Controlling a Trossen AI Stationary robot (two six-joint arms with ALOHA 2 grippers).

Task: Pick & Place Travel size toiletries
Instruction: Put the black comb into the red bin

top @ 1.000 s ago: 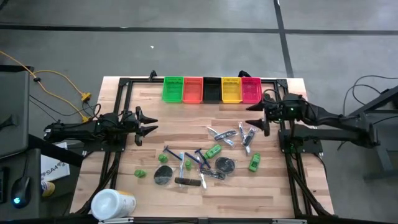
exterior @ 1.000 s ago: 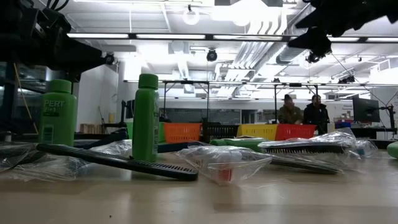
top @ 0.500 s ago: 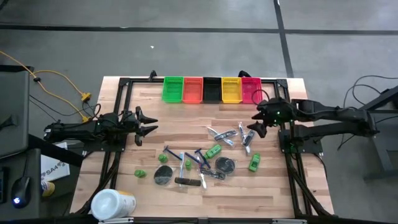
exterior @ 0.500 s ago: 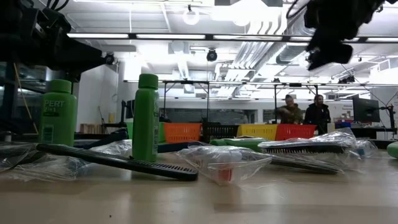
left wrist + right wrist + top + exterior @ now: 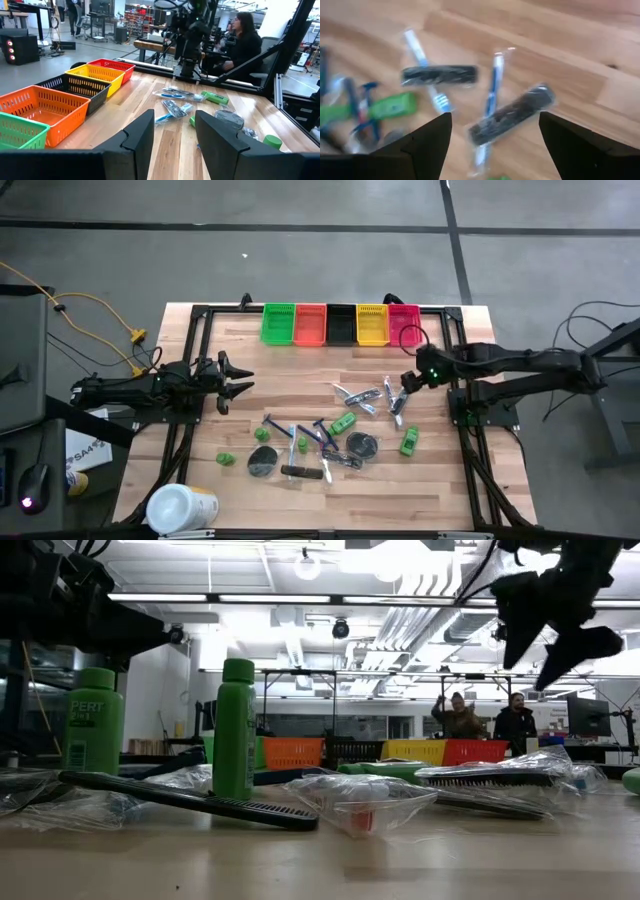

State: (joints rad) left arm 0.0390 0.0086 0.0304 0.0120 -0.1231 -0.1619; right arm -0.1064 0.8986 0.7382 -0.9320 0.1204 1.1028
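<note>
Sorting barely begun.
Toiletries (image 5: 340,435) all loose on worktop (image 5: 290,375), bins (image 5: 340,325) seemingly bare; right tool (image 5: 405,380) released above packets, left tool (image 5: 238,375) parked, half-spread, empty.

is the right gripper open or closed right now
Open. In the right wrist view, the right gripper has its two dark fingers standing wide apart with nothing between them, above a bagged black comb on the table.

In the right wrist view the toothbrushes (image 5: 490,95) and black pieces (image 5: 439,75) are blurred, and the white tub (image 5: 181,508) is just above the high view's lower edge.
</note>
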